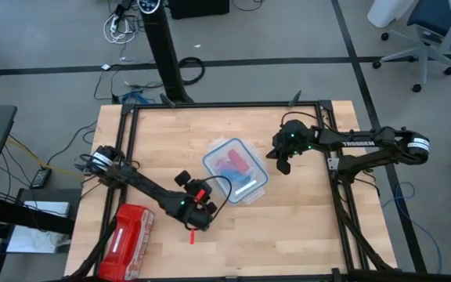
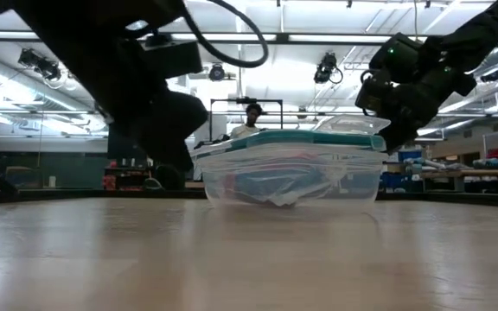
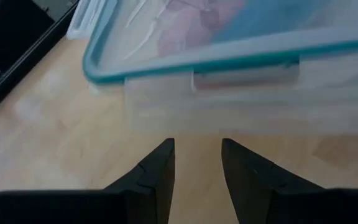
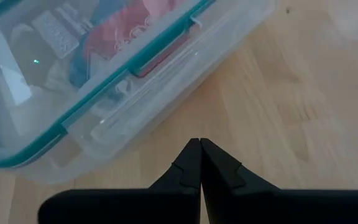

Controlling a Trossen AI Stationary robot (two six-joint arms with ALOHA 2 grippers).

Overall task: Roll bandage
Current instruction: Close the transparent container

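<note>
Bright blue fabric bandage (image 1: 224,161) lies inside clear plastic box (image 1: 250,190) with teal-rimmed lid, beside red-pink fabric rolls (image 1: 239,166), mid-table; lid on; left gripper (image 3: 196,163) just beside box's near wall, fingers parted, empty; right gripper (image 4: 200,163) on box's opposite side, apart from it, fingers pressed together, empty; red zip pouch (image 1: 129,239) at light wooden table's (image 1: 304,235) left front corner.

"TROSSEN" — on right arm (image 1: 366,143)
</note>
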